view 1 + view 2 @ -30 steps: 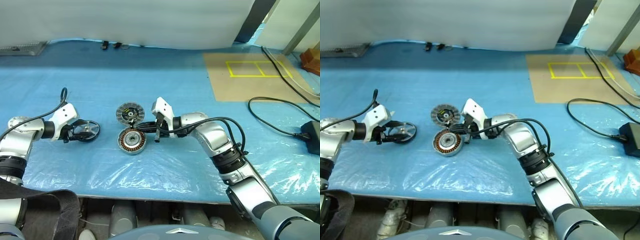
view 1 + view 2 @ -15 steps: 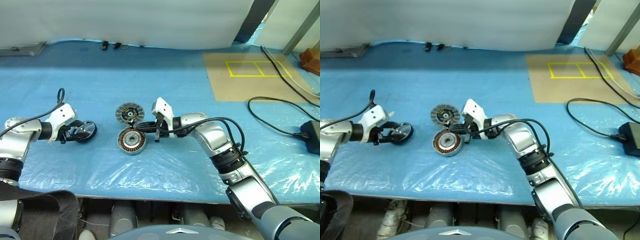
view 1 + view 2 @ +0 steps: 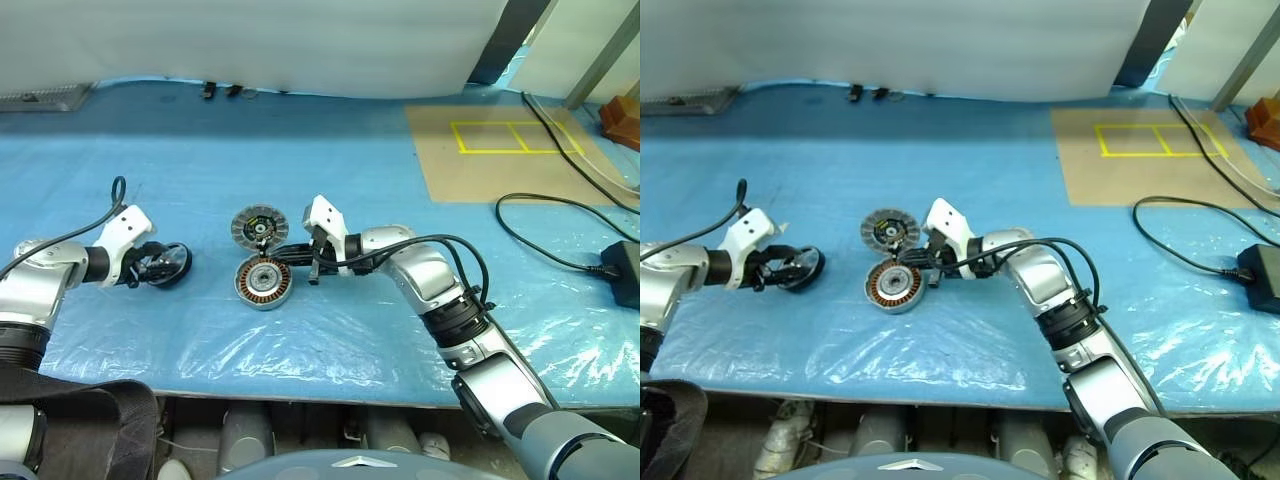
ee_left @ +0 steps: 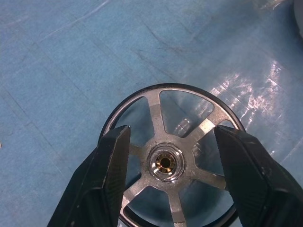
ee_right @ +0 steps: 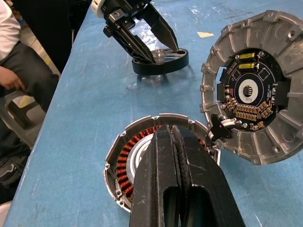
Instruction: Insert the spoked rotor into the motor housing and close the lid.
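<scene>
Your left gripper point(image 4: 165, 156) clamps the rotor point(image 4: 173, 165) on either side of its hub, housing point(image 3: 263, 283) lying at three o'clock beside your shut right gripper point(image 3: 292, 262).

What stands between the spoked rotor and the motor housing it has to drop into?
The shut right gripper lies across the top of the motor housing, over its opening. The spoked rotor sits in the left gripper, with bare table between.
</scene>
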`<state>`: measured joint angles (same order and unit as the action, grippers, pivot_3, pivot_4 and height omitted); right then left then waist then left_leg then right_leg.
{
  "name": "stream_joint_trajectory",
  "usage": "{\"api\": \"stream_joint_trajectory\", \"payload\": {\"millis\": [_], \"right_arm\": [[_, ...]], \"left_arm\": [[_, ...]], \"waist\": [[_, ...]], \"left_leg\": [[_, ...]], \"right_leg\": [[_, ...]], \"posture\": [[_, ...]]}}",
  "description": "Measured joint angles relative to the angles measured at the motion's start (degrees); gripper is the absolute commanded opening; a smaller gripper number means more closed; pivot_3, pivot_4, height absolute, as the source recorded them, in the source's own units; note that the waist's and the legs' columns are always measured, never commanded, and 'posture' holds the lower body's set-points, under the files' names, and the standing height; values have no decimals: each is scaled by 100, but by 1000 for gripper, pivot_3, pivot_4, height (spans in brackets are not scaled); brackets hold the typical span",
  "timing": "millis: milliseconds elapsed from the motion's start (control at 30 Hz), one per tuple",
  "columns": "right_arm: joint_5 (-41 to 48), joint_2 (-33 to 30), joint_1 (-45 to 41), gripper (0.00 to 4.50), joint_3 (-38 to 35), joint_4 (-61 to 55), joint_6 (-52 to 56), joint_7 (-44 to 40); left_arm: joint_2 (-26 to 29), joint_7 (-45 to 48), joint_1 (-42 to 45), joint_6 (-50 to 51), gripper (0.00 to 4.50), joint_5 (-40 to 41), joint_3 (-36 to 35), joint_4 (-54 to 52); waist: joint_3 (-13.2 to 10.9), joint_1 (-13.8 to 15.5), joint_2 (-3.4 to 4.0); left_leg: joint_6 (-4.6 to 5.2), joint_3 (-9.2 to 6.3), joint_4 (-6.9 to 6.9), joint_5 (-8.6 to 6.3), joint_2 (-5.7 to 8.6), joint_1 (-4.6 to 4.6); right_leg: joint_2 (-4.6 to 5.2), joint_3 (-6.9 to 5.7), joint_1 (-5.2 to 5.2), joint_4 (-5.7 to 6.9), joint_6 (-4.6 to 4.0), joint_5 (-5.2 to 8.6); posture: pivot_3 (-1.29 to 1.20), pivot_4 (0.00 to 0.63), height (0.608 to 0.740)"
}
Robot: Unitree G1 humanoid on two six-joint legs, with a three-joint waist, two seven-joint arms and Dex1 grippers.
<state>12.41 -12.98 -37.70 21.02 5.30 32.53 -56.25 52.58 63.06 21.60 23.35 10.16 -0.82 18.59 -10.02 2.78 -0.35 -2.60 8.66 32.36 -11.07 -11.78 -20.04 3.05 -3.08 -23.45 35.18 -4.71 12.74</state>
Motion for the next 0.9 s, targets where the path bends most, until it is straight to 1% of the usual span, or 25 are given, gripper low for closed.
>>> {"api": "stream_joint_trajectory", "payload": {"millis": [333, 467, 633, 900], "right_arm": [[-22, -8, 0, 0, 1, 2, -46, 4], [-29, -15, 0, 0, 5, 3, -76, 4], [-98, -21, 0, 0, 60, 27, -88, 1], [-111, -19, 3, 0, 110, 45, -90, -25]], "left_arm": [[-46, 6, -57, -1, 2895, 21, -5, -119], [-105, -137, -1, -42, 2895, 21, -10, -100], [-76, -285, 123, 178, 2895, 154, -312, -210], [98, -290, -415, 351, 2895, 250, -442, -701]], "waist": [[0, -5, 0], [-1, -2, 0], [-1, -10, 0], [-1, -25, 0]], "left_leg": [[0, 0, -7, 0, 0, -1], [0, 0, -7, 0, 0, -3], [0, 0, -10, 0, 1, -4], [0, 1, -19, 0, 0, -6]], "right_leg": [[0, 0, 0, -9, 0, 0], [0, -2, 0, -13, 0, 0], [-1, -2, 0, -16, 0, 0], [-2, -3, -1, -29, 0, 0]], "posture": [[0, 150, 740], [0, 150, 740], [0, 150, 740], [0, 150, 740]]}}
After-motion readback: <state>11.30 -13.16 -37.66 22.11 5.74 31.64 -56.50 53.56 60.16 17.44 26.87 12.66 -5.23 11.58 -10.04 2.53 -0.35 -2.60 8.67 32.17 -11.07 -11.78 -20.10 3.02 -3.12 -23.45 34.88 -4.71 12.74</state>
